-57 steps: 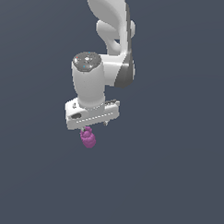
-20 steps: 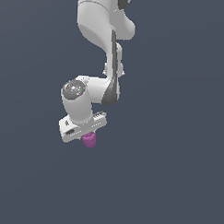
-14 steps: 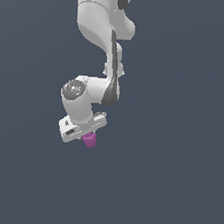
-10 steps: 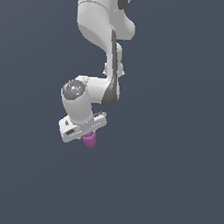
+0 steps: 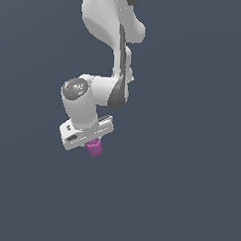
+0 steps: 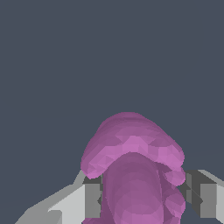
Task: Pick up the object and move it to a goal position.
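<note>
Magenta object (image 6: 133,175): pinched between your gripper (image 6: 142,194) fingers — hanging below the white hand.
Jaws: closed on it, so you can carry it to the goal — no marker visible.

- Since the earliest picture, the arm (image 5: 103,52) has reposed: its upper links now rise higher and fill more of the top of the exterior view, with a dark seam running down the forearm
- The wrist joint cap (image 5: 75,89) has shifted lower and toward the exterior view's left
- The gripper (image 5: 93,143) has come down and leftward with it, its white body tilted with the exterior view's left end lower
- The magenta-purple object (image 5: 95,148), carried between the fingers (image 6: 85,199), sits in about the same spot as at the start
- Over the last second the wrist, gripper and held object shift slightly up and to the exterior view's left
</note>
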Robot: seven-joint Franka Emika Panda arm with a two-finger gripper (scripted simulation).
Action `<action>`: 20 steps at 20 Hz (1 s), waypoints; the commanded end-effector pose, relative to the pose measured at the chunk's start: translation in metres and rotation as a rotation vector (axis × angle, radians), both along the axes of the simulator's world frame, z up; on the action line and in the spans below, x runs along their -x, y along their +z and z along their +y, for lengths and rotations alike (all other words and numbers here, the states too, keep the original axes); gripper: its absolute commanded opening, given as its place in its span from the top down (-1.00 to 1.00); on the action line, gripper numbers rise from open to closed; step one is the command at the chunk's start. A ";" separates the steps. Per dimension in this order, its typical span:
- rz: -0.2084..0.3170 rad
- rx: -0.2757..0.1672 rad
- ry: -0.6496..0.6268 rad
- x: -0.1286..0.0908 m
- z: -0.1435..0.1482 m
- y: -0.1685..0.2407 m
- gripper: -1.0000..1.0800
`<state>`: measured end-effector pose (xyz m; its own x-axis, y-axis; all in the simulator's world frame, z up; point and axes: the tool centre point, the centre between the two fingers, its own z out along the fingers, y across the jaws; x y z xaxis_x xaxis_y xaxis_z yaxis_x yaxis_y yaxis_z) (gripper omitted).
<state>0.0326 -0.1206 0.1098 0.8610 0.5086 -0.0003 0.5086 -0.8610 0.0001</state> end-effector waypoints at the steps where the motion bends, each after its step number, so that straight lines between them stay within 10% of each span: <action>1: -0.002 0.000 0.000 0.000 -0.003 0.017 1.00; 20: -0.001 -0.001 0.001 0.008 -0.041 0.220 1.00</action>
